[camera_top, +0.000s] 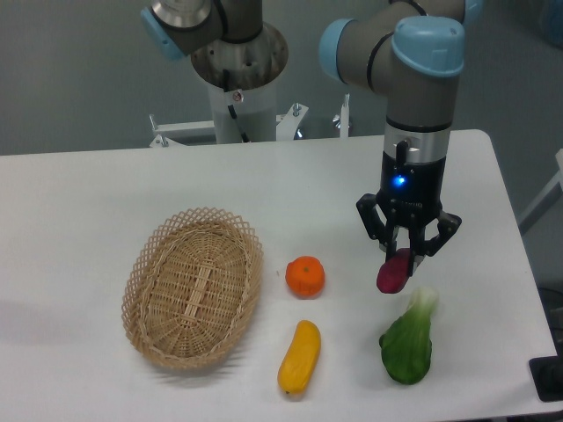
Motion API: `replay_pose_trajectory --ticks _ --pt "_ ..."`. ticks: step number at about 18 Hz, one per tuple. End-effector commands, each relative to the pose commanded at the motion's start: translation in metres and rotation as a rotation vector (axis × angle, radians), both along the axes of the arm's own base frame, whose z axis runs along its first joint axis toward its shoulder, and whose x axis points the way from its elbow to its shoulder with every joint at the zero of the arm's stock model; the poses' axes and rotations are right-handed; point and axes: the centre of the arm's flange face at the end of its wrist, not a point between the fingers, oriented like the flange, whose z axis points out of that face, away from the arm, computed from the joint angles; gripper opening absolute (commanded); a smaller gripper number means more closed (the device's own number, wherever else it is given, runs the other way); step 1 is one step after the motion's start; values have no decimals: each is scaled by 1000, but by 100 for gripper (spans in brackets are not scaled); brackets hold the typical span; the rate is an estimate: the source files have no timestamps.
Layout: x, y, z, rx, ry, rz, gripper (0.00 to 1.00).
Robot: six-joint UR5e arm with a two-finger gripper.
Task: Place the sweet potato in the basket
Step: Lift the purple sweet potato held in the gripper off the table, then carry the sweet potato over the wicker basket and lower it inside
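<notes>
The magenta-purple sweet potato (pixel 393 272) is held up over the right of the white table, just above the green leafy vegetable in my view. My gripper (pixel 405 255) stands tilted over it, with its fingers down around the sweet potato's upper end and closed on it. The sweet potato's lower end hangs out below the fingers, well clear of the table. The oval tan wicker basket (pixel 193 286) sits empty at the left of the table, well apart from the gripper.
A round orange fruit (pixel 305 276) lies between the basket and the gripper. A yellow-orange squash (pixel 299 357) lies near the front edge. A green leafy vegetable (pixel 409 341) lies just below the sweet potato in my view. The table's right edge is close.
</notes>
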Motion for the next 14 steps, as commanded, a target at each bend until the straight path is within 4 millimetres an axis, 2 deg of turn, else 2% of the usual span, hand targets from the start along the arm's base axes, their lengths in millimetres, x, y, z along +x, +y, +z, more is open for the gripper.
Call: replay_pose_trajectory --ticks 3,5,11,14 --pt "5 1 -7 -7 -12 -5 20" --pt "13 4 0 -4 -4 -13 20" --pt "50 27 6 21 -44 8 20" --pt "82 53 5 31 -84 20 20"
